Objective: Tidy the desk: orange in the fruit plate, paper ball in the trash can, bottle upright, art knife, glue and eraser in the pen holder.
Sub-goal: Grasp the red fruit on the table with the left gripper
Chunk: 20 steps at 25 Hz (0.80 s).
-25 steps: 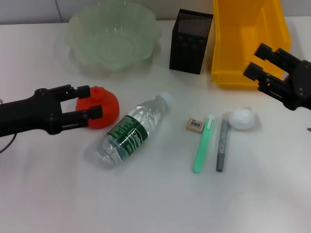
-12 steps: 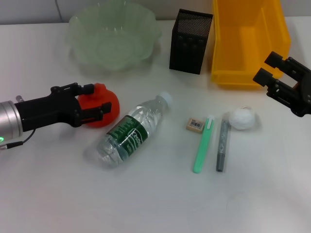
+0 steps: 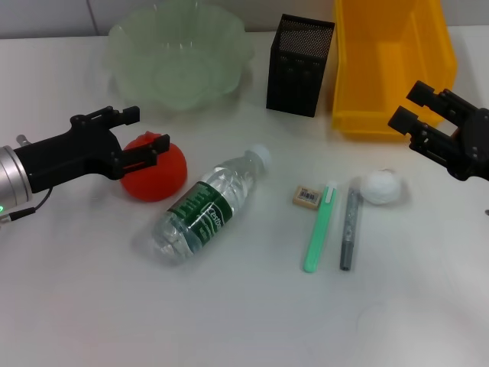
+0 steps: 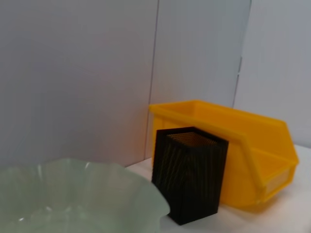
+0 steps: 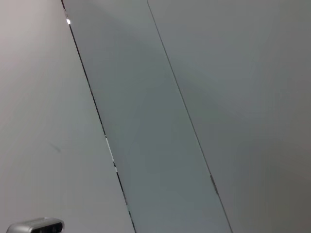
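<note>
On the counter's left, left gripper (image 3: 134, 131) is open above the orange (image 3: 157, 172); grasp released, orange not yet plated.

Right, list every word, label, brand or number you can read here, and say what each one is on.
Nothing can be read for certain.
Bottle, dark green label: white lettering, too blurred to read.
Eraser, white label: dark print, too small to read.
Green stick and grey stick: no legible text.
Pen holder, trash can, fruit plate: no markings visible.
</note>
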Tool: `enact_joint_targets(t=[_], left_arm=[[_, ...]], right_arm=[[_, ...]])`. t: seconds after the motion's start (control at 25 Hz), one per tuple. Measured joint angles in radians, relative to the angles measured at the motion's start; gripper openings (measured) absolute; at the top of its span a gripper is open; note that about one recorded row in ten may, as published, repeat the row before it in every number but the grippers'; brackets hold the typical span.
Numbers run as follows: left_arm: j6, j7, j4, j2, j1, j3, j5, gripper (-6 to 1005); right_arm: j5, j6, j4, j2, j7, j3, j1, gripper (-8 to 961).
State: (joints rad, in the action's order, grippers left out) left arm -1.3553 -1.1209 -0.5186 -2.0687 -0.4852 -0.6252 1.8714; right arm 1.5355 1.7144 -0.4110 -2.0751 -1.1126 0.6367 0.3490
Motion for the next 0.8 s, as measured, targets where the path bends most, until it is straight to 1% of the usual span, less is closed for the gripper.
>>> enact_joint_targets(t=[0.12,0.2,0.28,0.32,0.52,0.64,0.8], left_arm=[[0.011,0.001,0.000,0.001,0.001,0.000,0.001,743],[0.050,-0.004,0.010,0.000,-0.001,-0.016,0.021,734],[0.050,-0.004,0.010,0.000,-0.001,-0.016,0.021,725],[0.082,-0.020,0.019,0.000,-0.004,-0.043,0.029,721],[0.098,-0.018,0.024,-0.002,-0.004,-0.056,0.031,699],[0.144,-0.010,0.040,-0.006,-0.008,-0.088,0.027,686],[0.146,-0.010,0.040,-0.007,-0.008,-0.089,0.021,668]], right_arm=[[0.001,0.000,0.000,-0.001,-0.002,0.001,0.008,719],[0.002,0.000,0.002,-0.002,-0.004,0.001,0.012,719],[0.002,0.000,0.010,-0.003,-0.005,0.002,0.019,719],[0.006,-0.001,0.018,-0.003,-0.005,0.003,0.026,719],[0.040,-0.018,0.038,-0.002,-0.006,0.006,0.059,719],[0.053,-0.026,0.043,-0.002,-0.006,0.010,0.072,719],[0.064,-0.040,0.049,-0.002,-0.007,0.017,0.088,719]])
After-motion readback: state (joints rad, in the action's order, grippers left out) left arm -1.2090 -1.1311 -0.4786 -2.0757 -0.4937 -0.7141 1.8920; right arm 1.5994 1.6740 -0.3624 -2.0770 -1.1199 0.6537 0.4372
